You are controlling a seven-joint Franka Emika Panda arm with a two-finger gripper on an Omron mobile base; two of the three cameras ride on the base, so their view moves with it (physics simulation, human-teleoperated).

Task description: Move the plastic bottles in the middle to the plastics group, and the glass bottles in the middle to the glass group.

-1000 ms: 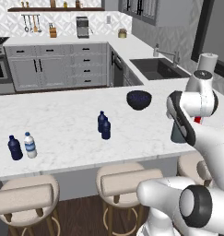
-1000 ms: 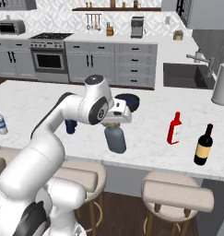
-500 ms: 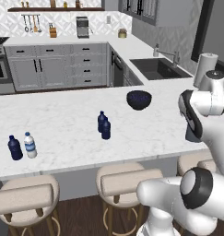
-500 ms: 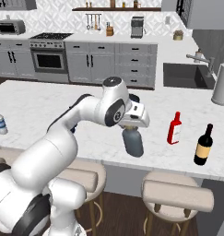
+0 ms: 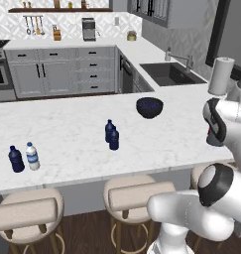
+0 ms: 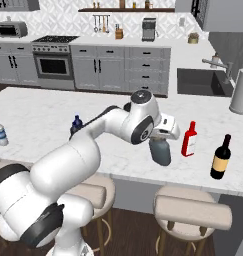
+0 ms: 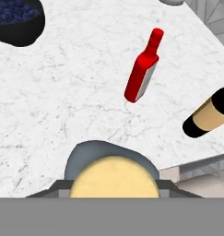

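Well off to the claw's left, two navy plastic bottles (image 5: 111,134) are standing mid-counter, with the plastics group (image 5: 23,158) sitting farther left. The claw (image 6: 160,142) is clamping the grey-blue glass bottle (image 6: 160,151) by its stopper, hanging it above the counter (image 6: 43,120). Just to its right, the red bottle (image 6: 189,139) and dark bottle (image 6: 221,157) are standing.

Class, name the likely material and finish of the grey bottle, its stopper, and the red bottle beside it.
Grey bottle: likely glass, smooth dull blue-grey, opaque. Its stopper: probably cork, flat matte tan. Red bottle: likely glass, glossy red with a pale label; being rendered, plastic cannot be ruled out.
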